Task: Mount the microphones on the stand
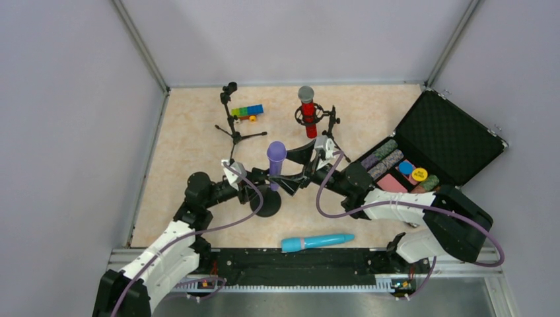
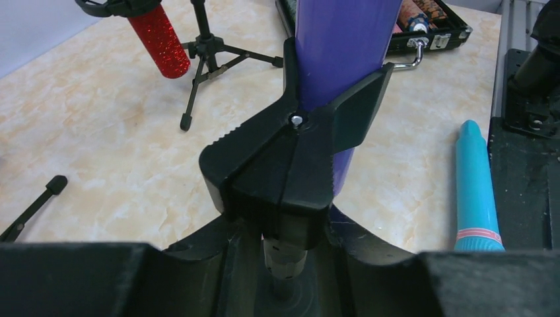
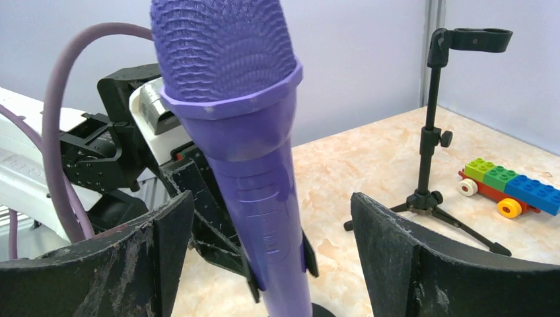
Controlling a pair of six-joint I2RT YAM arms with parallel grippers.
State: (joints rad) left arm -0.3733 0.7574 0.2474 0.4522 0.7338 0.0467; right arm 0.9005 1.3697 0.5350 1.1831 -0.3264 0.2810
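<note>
Your right gripper (image 3: pixel 271 218) sits open around the purple mic (image 3: pixel 231 99), clipped upright in its stand (image 2: pixel 284 165); your left gripper (image 2: pixel 287 254) flanks that stand low down, grip unclear

This is looking like a robotics lab test cell, not a home or a shop. Plain pale walls (image 1: pixel 66 132) and bare metal posts (image 1: pixel 140 45) are boxing in a marble-patterned tabletop (image 1: pixel 191 145) on the left, right and far sides. A left arm (image 1: pixel 165 254) and a right arm (image 1: pixel 422 218) are sitting bolted to a black rail (image 1: pixel 297 264) along the near edge, trailing purple cables (image 1: pixel 323 205). A toy brick car (image 1: pixel 247 112) and an open black case (image 1: pixel 449 135) are lying on the tabletop.
</note>
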